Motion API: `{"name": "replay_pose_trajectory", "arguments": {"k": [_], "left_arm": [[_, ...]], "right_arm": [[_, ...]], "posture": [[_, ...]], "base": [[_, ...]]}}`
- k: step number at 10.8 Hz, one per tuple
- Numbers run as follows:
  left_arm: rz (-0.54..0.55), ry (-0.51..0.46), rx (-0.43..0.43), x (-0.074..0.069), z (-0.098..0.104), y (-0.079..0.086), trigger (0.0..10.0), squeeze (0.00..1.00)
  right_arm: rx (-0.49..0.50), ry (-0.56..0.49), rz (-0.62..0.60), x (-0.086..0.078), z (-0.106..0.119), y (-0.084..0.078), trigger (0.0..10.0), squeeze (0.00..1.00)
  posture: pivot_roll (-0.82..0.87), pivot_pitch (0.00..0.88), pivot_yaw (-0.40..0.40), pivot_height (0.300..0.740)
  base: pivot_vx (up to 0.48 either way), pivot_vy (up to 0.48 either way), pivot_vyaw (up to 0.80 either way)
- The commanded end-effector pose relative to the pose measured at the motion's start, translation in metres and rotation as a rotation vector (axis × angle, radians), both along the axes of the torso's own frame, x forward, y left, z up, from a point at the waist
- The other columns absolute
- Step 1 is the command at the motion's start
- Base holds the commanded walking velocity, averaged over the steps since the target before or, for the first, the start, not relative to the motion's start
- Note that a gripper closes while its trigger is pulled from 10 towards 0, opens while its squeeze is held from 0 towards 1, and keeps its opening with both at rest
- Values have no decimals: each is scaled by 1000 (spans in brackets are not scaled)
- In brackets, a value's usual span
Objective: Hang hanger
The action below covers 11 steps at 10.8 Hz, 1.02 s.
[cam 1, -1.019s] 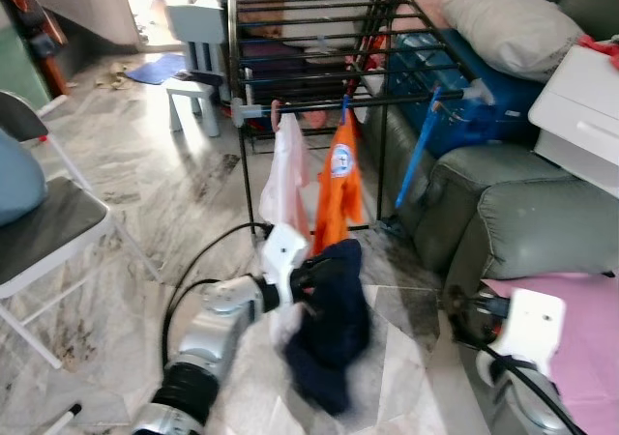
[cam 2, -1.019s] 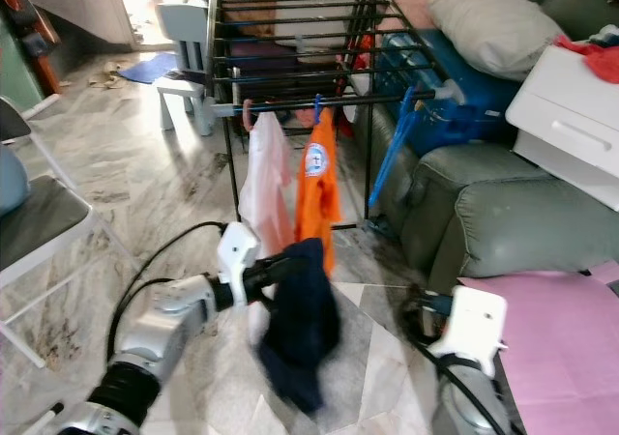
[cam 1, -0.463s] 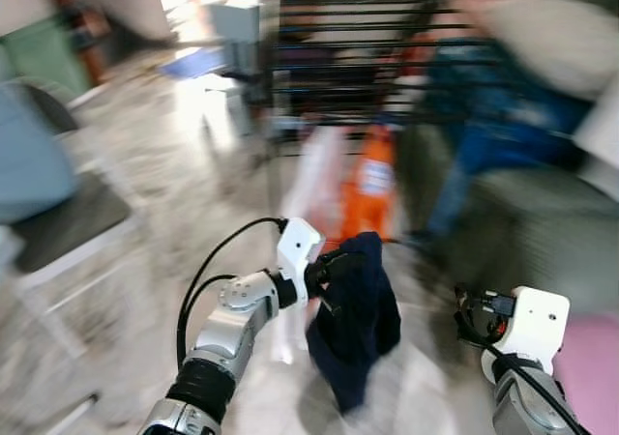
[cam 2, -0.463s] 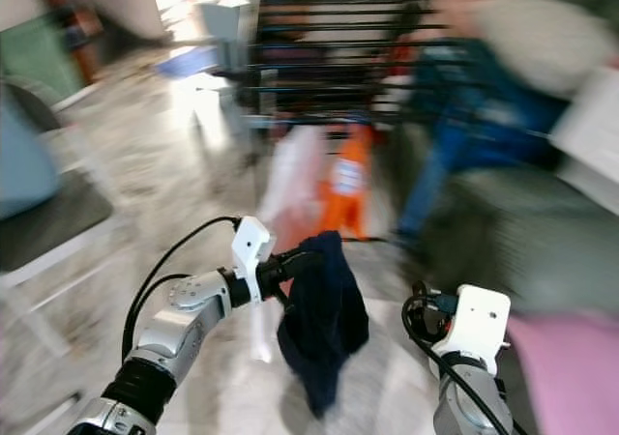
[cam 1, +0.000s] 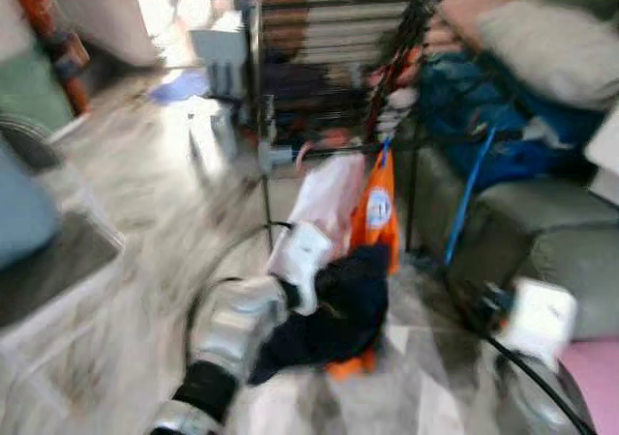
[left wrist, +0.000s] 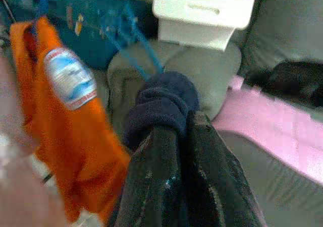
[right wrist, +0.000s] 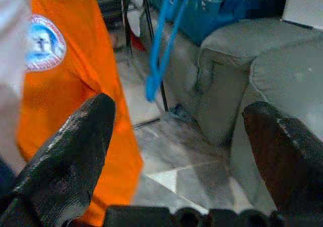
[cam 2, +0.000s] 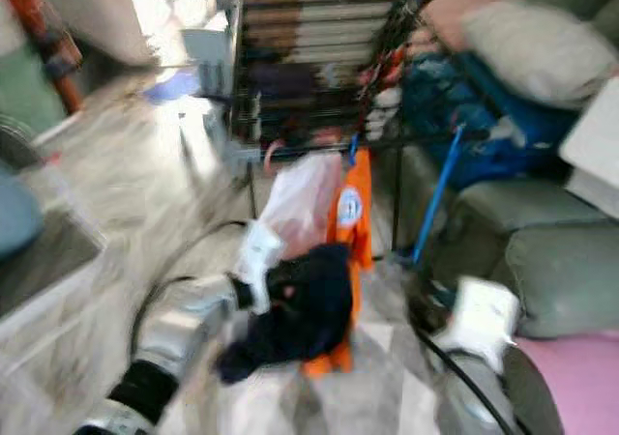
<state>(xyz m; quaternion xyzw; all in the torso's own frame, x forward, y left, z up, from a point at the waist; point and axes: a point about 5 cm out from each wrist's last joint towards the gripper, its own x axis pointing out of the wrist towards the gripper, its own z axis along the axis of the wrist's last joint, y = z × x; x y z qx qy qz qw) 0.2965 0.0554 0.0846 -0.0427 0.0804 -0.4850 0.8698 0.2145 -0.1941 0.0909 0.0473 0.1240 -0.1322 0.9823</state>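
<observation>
— What is standing in the room from where you are?

— A grey sofa (cam 1: 542,232) is running along the robot's right, with a pale pillow (cam 1: 542,34) and a heap of blue things (cam 2: 484,116) lying on it. A black drying rack (cam 1: 329,77) is standing on the marble floor (cam 1: 145,203) straight ahead of the robot, close beside the sofa. Everything is looking smeared, so small details are escaping me.

— And what is hanging on the rack?

— An orange shirt (cam 1: 377,208) with a round badge is hanging from the front rail, and a pale pink garment (cam 2: 300,203) is hanging just beside it on the robot's left. A blue hanger (right wrist: 161,45) is dangling near the sofa's arm, to the right of the orange shirt. A pink sheet (left wrist: 282,131) is lying low at the robot's right.

— Where is the thing the robot is carrying?

— A dark navy garment (cam 1: 334,309) is bunching up in front of the orange shirt, low, below the rail. I am not making out any hanger inside the bundle.

— What are the grippers doing?

— The left gripper (left wrist: 184,131) is reaching forward with its two black fingers pressed together on the navy cloth, pinching a fold of it. The right gripper (right wrist: 181,136) is hanging lower at the right, near the sofa, with its fingers (right wrist: 65,151) spread wide and gripping nothing.
</observation>
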Motion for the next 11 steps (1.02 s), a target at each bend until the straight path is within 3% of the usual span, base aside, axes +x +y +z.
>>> {"name": "replay_pose_trajectory", "arguments": {"k": [1, 3, 5, 8, 11], "left_arm": [[-18, -23, -15, 2, 8, -8, 10000, 0], [-19, -28, -17, 3, 9, -9, 10000, 0], [-27, -29, -27, 1, 10, -11, 10000, 0], [-11, -26, -29, 4, 11, -10, 10000, 0], [-21, -31, -35, 2, 11, -10, 10000, 0]], "right_arm": [[-21, 6, -23, -3, 0, -8, 10000, 0], [-25, 4, -25, -2, 1, -9, 10000, 0], [-29, 2, -23, 0, 1, -9, 10000, 0], [-32, 4, 2, 1, 1, -7, 10000, 0], [-33, 11, 18, -1, -1, -3, 10000, 0]], "posture": [[-51, 0, -17, 740], [-53, 0, -18, 740], [-53, 0, -19, 740], [-52, 0, -22, 740], [-55, 0, -18, 740]], "base": [[0, 0, -744], [0, 0, 0], [349, 0, -759], [95, 0, 0], [306, 0, 0]]}}
